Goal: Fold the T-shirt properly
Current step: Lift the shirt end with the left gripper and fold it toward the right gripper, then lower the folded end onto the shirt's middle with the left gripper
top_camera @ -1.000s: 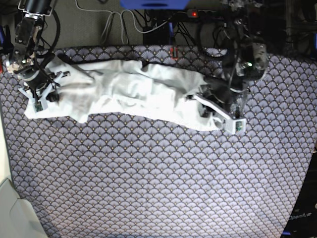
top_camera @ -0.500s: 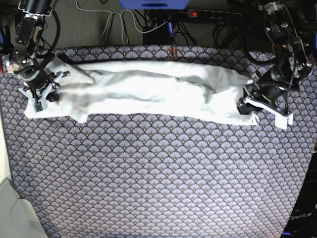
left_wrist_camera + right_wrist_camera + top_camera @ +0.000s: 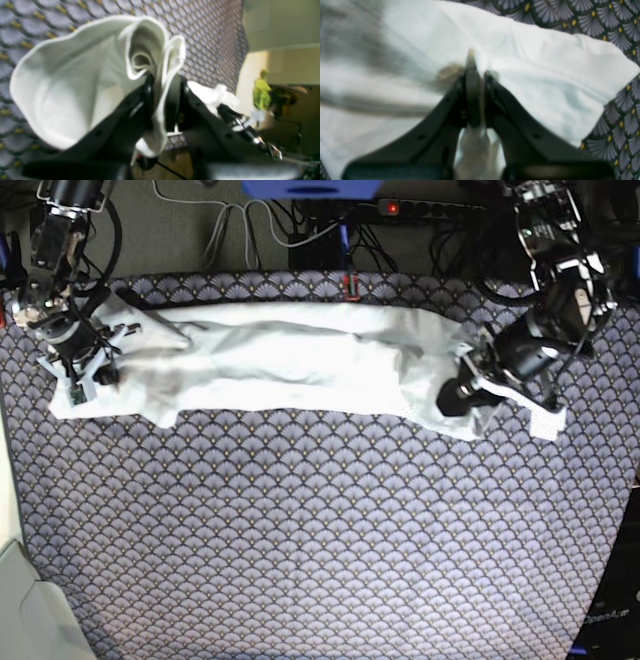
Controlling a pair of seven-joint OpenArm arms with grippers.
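Stretched in a long band across the far side of the patterned tablecloth (image 3: 320, 550), the T-shirt (image 3: 300, 360). Pinched tight on its bunched hem, the left gripper (image 3: 161, 82). Clamped on the opposite end, the right gripper (image 3: 478, 75).

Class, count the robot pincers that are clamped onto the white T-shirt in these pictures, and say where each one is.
2. The right pincer grips the T-shirt at the base view's left end; the left pincer pinches a bunched edge at its right end. No others visible.
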